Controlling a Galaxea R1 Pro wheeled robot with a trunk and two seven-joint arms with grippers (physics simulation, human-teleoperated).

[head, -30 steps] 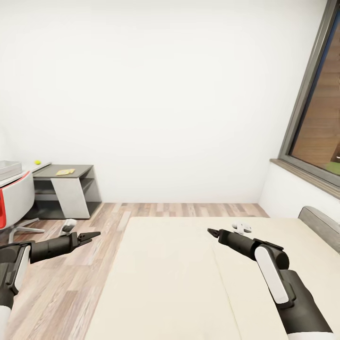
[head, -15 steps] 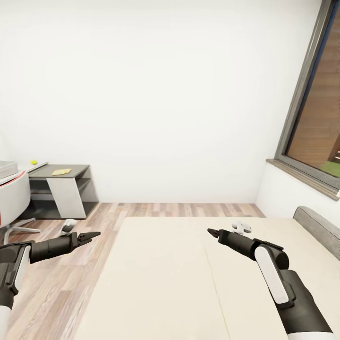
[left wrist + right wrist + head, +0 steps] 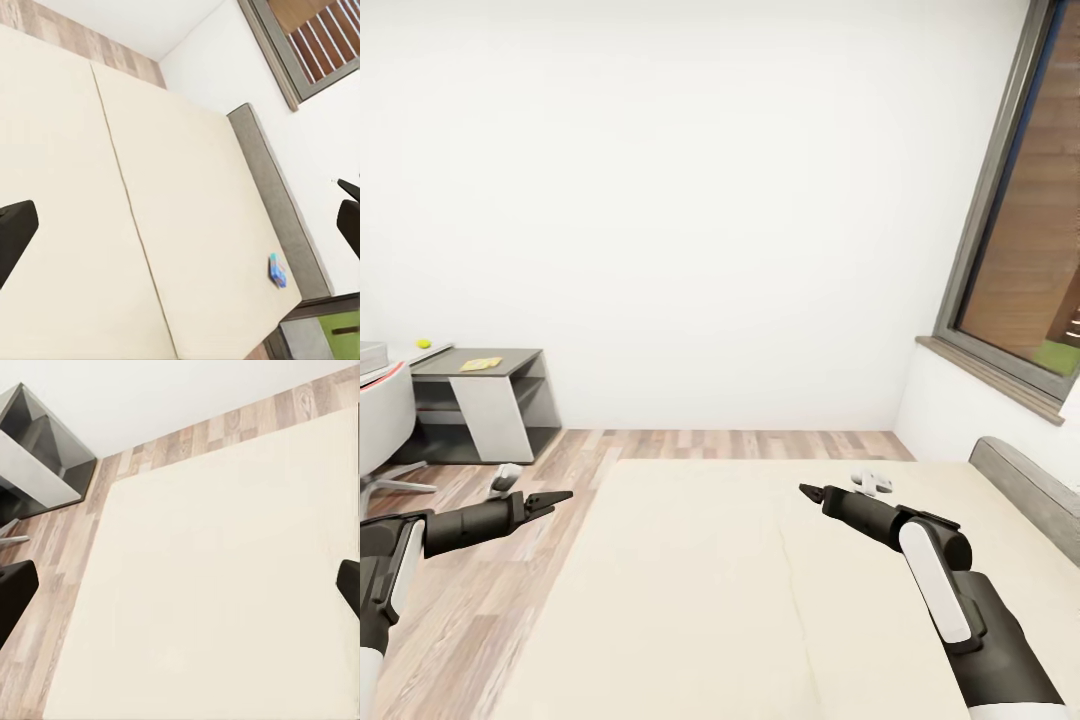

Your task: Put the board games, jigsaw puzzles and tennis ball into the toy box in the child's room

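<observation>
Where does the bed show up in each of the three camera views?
Head view: bed spans the lower middle, under the right arm.
Left wrist view: bed covers most of the picture, grey headboard along one edge.
Right wrist view: bed beside the plank floor.
Shared landmark: the plank floor.

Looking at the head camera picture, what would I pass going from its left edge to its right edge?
Tennis ball → grey side shelf → left gripper → right gripper → grey headboard, with the window above it.

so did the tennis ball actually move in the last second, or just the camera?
No. The tennis ball sits at the same spot on the table; both slid left together, so the camera moved right.
</observation>
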